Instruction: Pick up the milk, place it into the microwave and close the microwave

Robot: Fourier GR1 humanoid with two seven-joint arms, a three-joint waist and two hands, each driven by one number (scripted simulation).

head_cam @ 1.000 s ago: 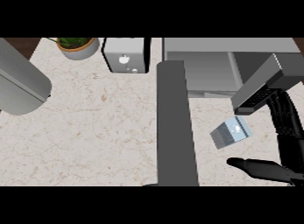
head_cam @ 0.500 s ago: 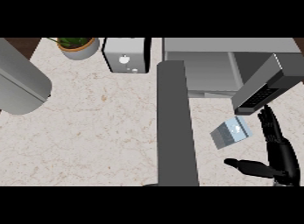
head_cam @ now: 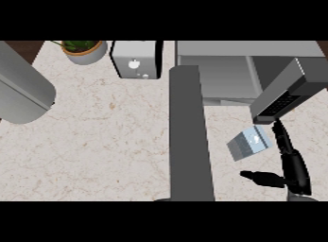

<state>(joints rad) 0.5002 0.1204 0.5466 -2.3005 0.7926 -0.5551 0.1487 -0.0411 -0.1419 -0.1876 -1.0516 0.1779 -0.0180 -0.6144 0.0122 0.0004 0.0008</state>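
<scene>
The step in hand looks like the approach to the milk, which lies on the bench near its right edge, just in front of the microwave and to the right of the open microwave door. The carton appears tipped on its side, though its exact tilt is hard to tell.

To do this well, the right robot hand should probably settle over the carton's middle so fingers and thumb close on opposite faces, not on a corner. The door stands open to the left of the carton, so the lift wants to keep clear of the door on its way into the cavity. Knocking the door or nudging the carton aside seems the main risk.

The right robot hand enters from the front edge on the right side, open and holding nothing: its fingers stretch straight towards the microwave, along the carton's right side and very near it, though contact cannot be judged. Its thumb sticks out leftward, apart from the carton.

The left forearm and the left robot hand are out of sight
</scene>
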